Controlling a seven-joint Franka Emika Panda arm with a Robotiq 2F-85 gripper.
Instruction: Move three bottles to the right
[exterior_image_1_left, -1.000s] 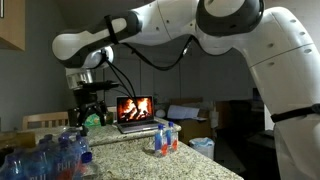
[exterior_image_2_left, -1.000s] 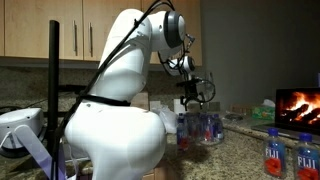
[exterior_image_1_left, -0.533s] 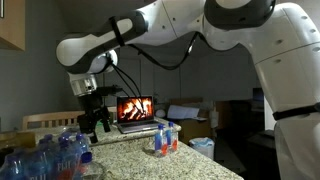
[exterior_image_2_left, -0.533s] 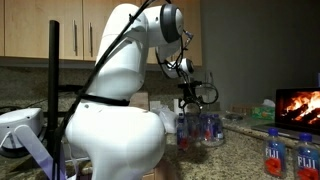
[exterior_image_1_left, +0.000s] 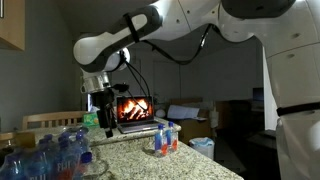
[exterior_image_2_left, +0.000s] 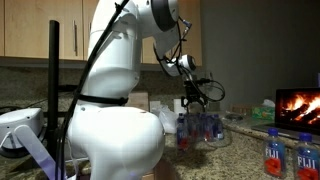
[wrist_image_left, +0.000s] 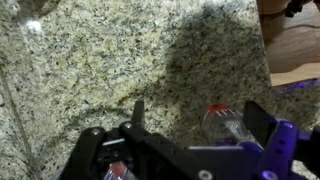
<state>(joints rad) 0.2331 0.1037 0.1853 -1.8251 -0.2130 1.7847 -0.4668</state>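
Many small clear bottles with red-and-blue labels stand crowded at one end of the granite counter, seen in both exterior views (exterior_image_1_left: 52, 155) (exterior_image_2_left: 200, 128). Two bottles stand apart near the counter's other end (exterior_image_1_left: 165, 138) (exterior_image_2_left: 288, 154). My gripper (exterior_image_1_left: 104, 121) (exterior_image_2_left: 192, 100) hangs just above the crowded group. In the wrist view its fingers (wrist_image_left: 198, 108) are spread wide. One bottle top (wrist_image_left: 226, 122) shows between them, close to the right finger and not gripped. Other bottles are hidden behind the gripper body.
The granite counter (wrist_image_left: 100, 60) has an edge at the wrist view's upper right. An open laptop showing a fire picture (exterior_image_1_left: 135, 110) (exterior_image_2_left: 299, 105) stands behind the two separate bottles. Wooden cabinets (exterior_image_2_left: 60, 40) hang behind the arm.
The arm has swung and the wrist has turned. In an exterior view the gripper has shifted a little toward the laptop, still over the bottle group.
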